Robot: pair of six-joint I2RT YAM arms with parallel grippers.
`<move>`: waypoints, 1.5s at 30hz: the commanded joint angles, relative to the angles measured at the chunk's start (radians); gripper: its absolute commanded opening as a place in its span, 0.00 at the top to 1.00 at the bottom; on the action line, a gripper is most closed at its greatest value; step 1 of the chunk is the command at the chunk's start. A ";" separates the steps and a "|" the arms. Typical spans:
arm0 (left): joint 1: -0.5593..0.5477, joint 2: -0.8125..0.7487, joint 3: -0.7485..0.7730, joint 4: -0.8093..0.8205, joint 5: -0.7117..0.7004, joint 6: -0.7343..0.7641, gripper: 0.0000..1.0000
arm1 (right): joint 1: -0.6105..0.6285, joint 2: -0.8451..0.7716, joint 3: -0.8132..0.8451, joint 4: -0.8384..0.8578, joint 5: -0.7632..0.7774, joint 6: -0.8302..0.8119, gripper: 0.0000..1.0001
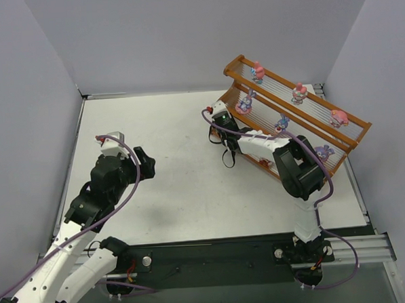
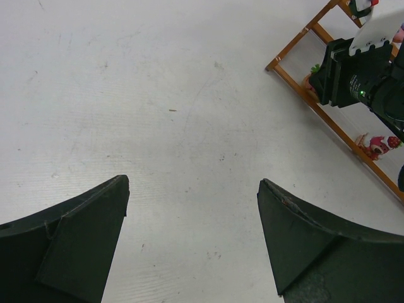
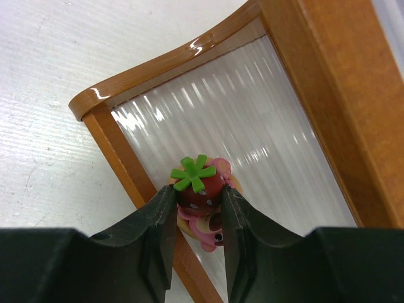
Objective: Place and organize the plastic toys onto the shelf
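Wooden shelf [image 3: 328, 95] behind; strawberry toy [image 3: 197, 191] pinched between right gripper [image 3: 199, 197] fingers [image 3: 158, 233].

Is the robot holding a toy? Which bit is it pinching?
Yes. The right claw pinches the strawberry toy by its red head. The left claw is open, holding nothing.

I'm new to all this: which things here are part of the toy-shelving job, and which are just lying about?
Part of the job:
- the wooden shelf
- the strawberry-topped toy, gripped in the right hand
- the toys standing on the tiers
- the open left hand

Just there:
- the white table
- the grey walls
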State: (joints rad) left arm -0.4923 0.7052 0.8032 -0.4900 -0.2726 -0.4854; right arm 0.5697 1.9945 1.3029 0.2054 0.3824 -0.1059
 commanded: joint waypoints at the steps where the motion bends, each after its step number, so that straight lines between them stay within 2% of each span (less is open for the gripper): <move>1: 0.011 0.000 0.037 0.033 0.013 0.019 0.07 | -0.007 0.009 -0.004 0.023 0.006 0.020 0.88; 7: 0.014 0.002 0.039 0.034 0.019 0.018 0.07 | -0.013 0.009 -0.001 0.029 0.004 0.023 0.73; 13: 0.015 0.000 0.036 0.036 0.023 0.015 0.07 | -0.014 0.003 -0.005 0.029 0.007 0.026 0.66; 32: 0.020 -0.006 0.031 0.041 0.038 0.013 0.07 | -0.019 0.001 0.001 0.025 0.041 0.043 0.57; 45: 0.021 -0.010 0.025 0.047 0.042 0.007 0.07 | 0.013 -0.120 -0.056 0.071 0.038 0.032 0.51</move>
State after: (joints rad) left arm -0.4763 0.7067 0.8032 -0.4896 -0.2417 -0.4854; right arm 0.5709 1.9785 1.2682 0.2329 0.3779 -0.0822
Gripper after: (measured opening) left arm 0.927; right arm 0.485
